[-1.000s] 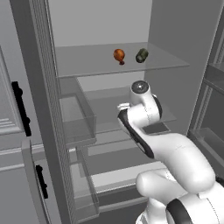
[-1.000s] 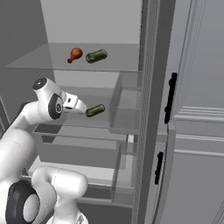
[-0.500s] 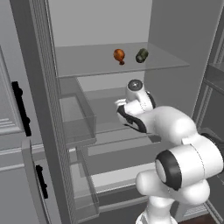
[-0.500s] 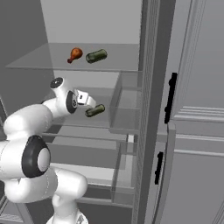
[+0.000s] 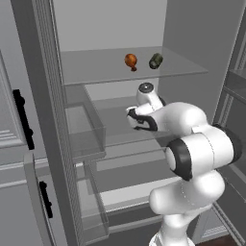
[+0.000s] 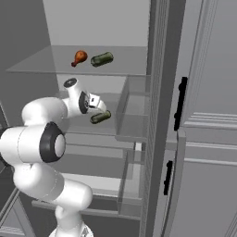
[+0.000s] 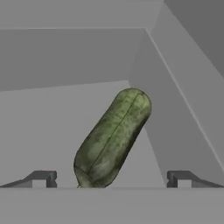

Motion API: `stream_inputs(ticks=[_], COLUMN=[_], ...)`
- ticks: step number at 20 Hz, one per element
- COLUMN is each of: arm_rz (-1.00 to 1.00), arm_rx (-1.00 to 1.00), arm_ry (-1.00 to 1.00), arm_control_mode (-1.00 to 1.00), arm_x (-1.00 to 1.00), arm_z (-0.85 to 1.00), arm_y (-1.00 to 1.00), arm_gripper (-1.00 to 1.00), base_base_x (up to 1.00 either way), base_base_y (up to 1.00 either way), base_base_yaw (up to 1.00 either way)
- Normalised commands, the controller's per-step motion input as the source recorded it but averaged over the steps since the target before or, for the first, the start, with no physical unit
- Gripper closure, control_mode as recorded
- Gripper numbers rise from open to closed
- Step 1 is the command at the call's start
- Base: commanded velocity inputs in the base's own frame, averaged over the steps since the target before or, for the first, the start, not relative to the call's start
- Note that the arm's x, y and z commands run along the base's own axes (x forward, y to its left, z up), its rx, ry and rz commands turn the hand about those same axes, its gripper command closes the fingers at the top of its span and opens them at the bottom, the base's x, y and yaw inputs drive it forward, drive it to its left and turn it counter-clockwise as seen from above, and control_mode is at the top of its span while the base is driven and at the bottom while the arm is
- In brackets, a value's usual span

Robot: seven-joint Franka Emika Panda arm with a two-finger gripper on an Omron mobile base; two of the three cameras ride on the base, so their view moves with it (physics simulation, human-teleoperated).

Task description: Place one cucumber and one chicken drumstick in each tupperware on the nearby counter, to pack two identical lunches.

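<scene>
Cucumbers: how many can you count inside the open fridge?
2: one cucumber on the upper shelf beside the chicken drumstick, one cucumber on the shelf below, between the open fingers. Others may be hidden.

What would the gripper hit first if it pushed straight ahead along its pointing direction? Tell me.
Most likely the cucumber lying on the fridge shelf: in the hand view it sits straight ahead, between the open jaws of the gripper. Beyond it stands the fridge's back wall; exact depth is hard to judge.

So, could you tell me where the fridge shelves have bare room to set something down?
The upper shelf is bare left of the drumstick and cucumber. The middle shelf is crowded at the lower cucumber, between the open gripper fingers.
</scene>
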Motion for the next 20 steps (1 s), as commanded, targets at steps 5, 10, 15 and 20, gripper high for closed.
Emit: stream_inputs(ticks=[5,10,15,20], arm_rz=[0.00,0.00,0.00,-0.04], arm_rx=[0.00,0.00,0.00,0.01], arm_ry=[0.00,0.00,0.02,0.11], arm_control_mode=[-1.00,-1.00,-1.00,-1.00], arm_x=[0.30,0.38,0.26,0.00], arm_z=[-0.55,-0.15,0.00,-0.21], arm_y=[0.00,-0.08,-0.20,-0.11], arm_gripper=[-1.00,-1.00,-1.00,-1.00], base_base_x=[0.00,0.00,0.00,0.00], base_base_y=[0.00,0.00,0.00,0.00], base_base_yaw=[0.00,0.00,0.00,0.00])
